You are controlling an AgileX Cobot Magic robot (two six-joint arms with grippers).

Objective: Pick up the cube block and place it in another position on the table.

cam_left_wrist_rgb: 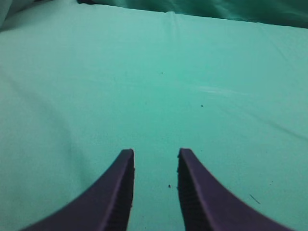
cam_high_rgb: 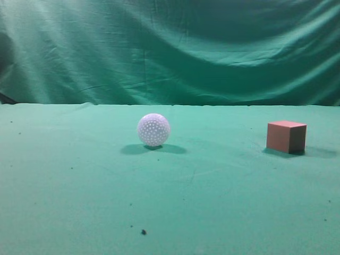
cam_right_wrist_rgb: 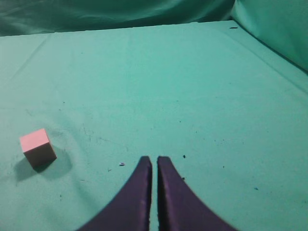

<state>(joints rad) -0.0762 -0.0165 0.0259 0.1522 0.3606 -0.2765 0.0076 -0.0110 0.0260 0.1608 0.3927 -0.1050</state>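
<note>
Cube block resting on the table, well to the right of the white ball in the exterior view, roughly level with it in depth, one vertical edge turned toward the camera. No contact with the ball, no contact with either pincer. Equal-sided, so no long axis to line up with; only the turn of its flat faces matters for a grasp.

Seen again from the right wrist at, ahead of and well to the left of the right gripper, sitting in a slight dimple of cloth with its shadow falling leftward. Right gripper clenched, tips nearly touching, gripping nothing. Judged the nearer pincer, since only its camera catches the cube; coming move therefore turns on a swing to the left and forward, tips parted first, then squared to two opposite faces.

Left gripper released, fingers apart with bare cloth between them, holding nothing. Neither cube nor ball in that wrist view, so judged the farther arm and poorly placed for the pick.

Neither arm visible in the exterior view. Behind the ball, wrinkled green curtain. Pick not yet begun; bare cloth left of the ball looks to offer a fresh spot.
</note>
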